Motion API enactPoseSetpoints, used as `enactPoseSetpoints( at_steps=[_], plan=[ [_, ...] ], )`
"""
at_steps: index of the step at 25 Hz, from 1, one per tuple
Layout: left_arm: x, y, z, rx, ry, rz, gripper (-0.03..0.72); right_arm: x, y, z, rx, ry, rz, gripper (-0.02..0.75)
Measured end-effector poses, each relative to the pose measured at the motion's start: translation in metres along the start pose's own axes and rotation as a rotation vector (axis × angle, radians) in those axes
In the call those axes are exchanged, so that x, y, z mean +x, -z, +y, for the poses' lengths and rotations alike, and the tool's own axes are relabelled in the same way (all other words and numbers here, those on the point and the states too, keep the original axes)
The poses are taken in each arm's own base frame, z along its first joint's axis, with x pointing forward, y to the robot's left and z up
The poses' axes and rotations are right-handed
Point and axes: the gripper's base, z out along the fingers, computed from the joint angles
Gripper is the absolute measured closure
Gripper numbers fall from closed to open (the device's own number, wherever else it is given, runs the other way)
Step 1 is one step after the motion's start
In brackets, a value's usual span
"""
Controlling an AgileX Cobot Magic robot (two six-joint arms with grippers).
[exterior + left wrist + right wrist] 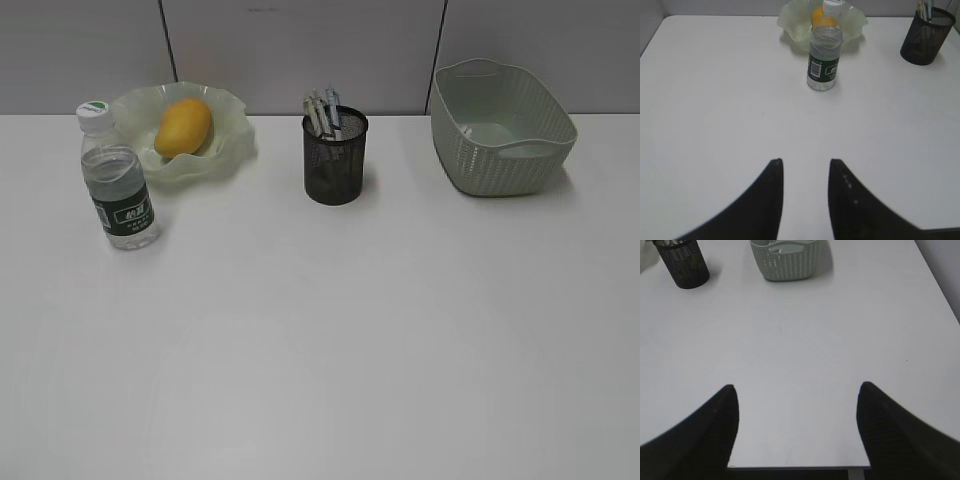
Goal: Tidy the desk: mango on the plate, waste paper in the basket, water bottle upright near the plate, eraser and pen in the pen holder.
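Nearest the wrist cameras are the pincers themselves: the left gripper (pixel 805 167) hangs over bare desk (pixel 320 360) with its jaws parted a little and nothing between them, and the right gripper (pixel 797 392) hangs near the desk's front edge with its jaws spread wide, also empty. Neither arm shows in the exterior view. Judging by how things lie, the tidying looks finished or nearly so. The one mango (pixel 183 127) sits in the one plate (pixel 235 135) at the back left. The one water bottle (pixel 116 180) stands upright just in front of and beside that plate, its white cap on. The one pen holder (pixel 335 158) stands at the back middle with what look like two or three pens (pixel 322 112) sticking out of it; the exact count is hard to tell, and the mesh is too dark to show whether an eraser lies inside. The one basket (pixel 500 150) stands at the back right, well apart from the holder; a pale shape just shows over its rim in the right wrist view, possibly the waste paper, but that cannot be confirmed. No loose paper, pen or eraser shows on the open desk, so the next move probably calls only for keeping both arms clear.
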Motion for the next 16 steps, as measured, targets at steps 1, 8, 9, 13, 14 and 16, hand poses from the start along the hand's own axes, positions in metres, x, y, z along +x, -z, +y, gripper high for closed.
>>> enactPoseSetpoints(
  at_steps=[1,8,9,13,14,16],
  plan=[
    [0.0000,0.0000,0.0000,0.000,0.000,0.000,0.449,0.0000,0.0000,0.0000,0.000,0.000,0.000,0.157],
    [0.0000,0.0000,0.0000,0.000,0.000,0.000,0.449,0.0000,0.0000,0.0000,0.000,0.000,0.000,0.157],
    [0.0000,0.0000,0.0000,0.000,0.000,0.000,0.449,0.0000,0.0000,0.0000,0.000,0.000,0.000,0.157],
    [0.0000,0.0000,0.0000,0.000,0.000,0.000,0.449,0.0000,0.0000,0.0000,0.000,0.000,0.000,0.157],
    [0.0000,0.0000,0.0000,0.000,0.000,0.000,0.449,0.0000,0.0000,0.0000,0.000,0.000,0.000,0.157],
    [0.0000,0.0000,0.0000,0.000,0.000,0.000,0.449,0.0000,0.0000,0.0000,0.000,0.000,0.000,0.157]
  ],
)
